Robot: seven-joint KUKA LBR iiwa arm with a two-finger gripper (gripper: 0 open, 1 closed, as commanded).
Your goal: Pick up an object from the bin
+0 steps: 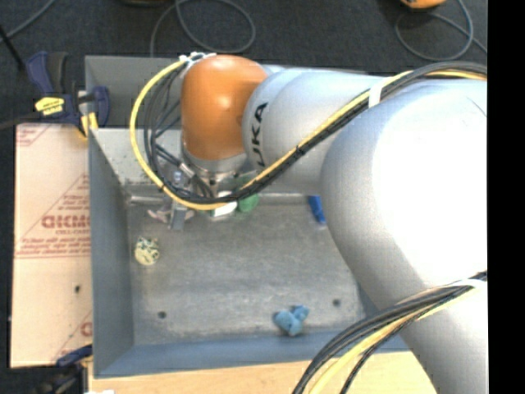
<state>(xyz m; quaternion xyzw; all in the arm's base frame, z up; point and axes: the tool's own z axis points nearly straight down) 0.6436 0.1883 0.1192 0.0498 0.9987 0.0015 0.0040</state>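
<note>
Few items are lying in the bin (108,286); the tool (174,214), grip state unreadable, is hanging near the back wall (123,161), risking a wall strike beside the green piece (247,204).

This looks like a robotics lab. A large white industrial arm (410,162) with an orange wrist cover (217,105) reaches into a grey metal bin (111,261), and loose black cables (253,25) loop across dark carpet (328,31) at the far side.

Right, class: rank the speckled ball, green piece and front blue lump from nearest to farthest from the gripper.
1. Green piece, just beside the gripper.
2. Speckled ball, near the left wall.
3. Blue lump, near the front wall.
</note>
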